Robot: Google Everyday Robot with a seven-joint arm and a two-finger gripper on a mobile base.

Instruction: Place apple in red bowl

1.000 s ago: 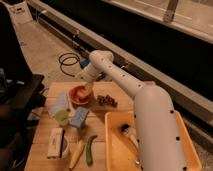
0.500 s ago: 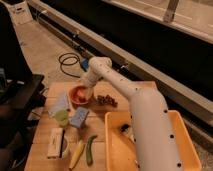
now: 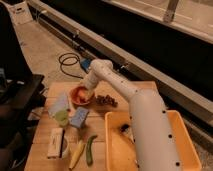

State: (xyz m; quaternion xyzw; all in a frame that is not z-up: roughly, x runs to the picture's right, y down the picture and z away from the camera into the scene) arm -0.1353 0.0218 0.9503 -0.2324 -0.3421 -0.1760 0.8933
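Gripper (image 3: 86, 91) sits low over the red bowl (image 3: 72, 98) at the far-left part of the wooden table (image 3: 45, 160). Its tip merges w/ the bowl's inside, so whether it's gripping or let go: can't tell. Apple (image 3: 79, 93) shows only as a pale yellow-orange patch inside the bowl rim, right up against the gripper & partly hidden by it; can't tell if it rests on the bowl bottom. The white arm (image 3: 145, 125) fills the near-right, covers part of the yellow bin (image 3: 182, 145) & is cut off at the bottom edge. Dark grapes (image 3: 105, 100) lie just right of the bowl. Near side of the bowl: a white bag (image 3: 60, 102) behind a green cup-like item (image 3: 61, 118), a blue packet (image 3: 79, 117), a white box (image 3: 56, 144), a banana (image 3: 76, 154) & a green veg (image 3: 90, 149), type unclear. Box has a dark label, unreadable; the white sheet (image 3: 20, 11) far left on the floor has marks, also unreadable. Black cable coil (image 3: 69, 62) lies on the floor beyond the table. Vs 1 s ago: the arm's elbow sits a bit lower, gripper closer into the bowl; table items unmoved.
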